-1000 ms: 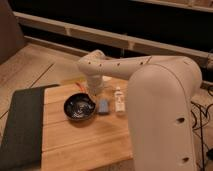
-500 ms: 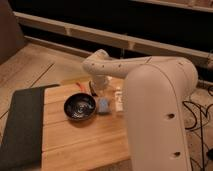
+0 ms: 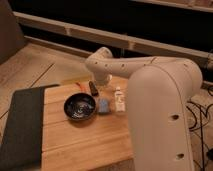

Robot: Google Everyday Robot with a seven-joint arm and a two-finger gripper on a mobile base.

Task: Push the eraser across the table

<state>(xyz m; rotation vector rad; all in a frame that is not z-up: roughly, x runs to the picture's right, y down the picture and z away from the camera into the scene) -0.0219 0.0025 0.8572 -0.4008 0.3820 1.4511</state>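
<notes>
The table (image 3: 85, 145) is a light-brown top of long wooden planks. A small blue block (image 3: 103, 105), which looks like the eraser, lies on it just right of a dark bowl (image 3: 79, 106). My white arm (image 3: 150, 85) reaches in from the right and bends down at the table's far edge. My gripper (image 3: 94, 88) is well above the table, apart from the block.
A small white bottle (image 3: 119, 100) stands right of the blue block. A dark grey mat (image 3: 22, 125) covers the table's left side. A yellowish thing (image 3: 75, 81) lies at the far edge. Cables (image 3: 200, 115) hang at the right.
My arm's bend has shifted slightly to the right. The blue block, the bowl and the bottle have not moved.
</notes>
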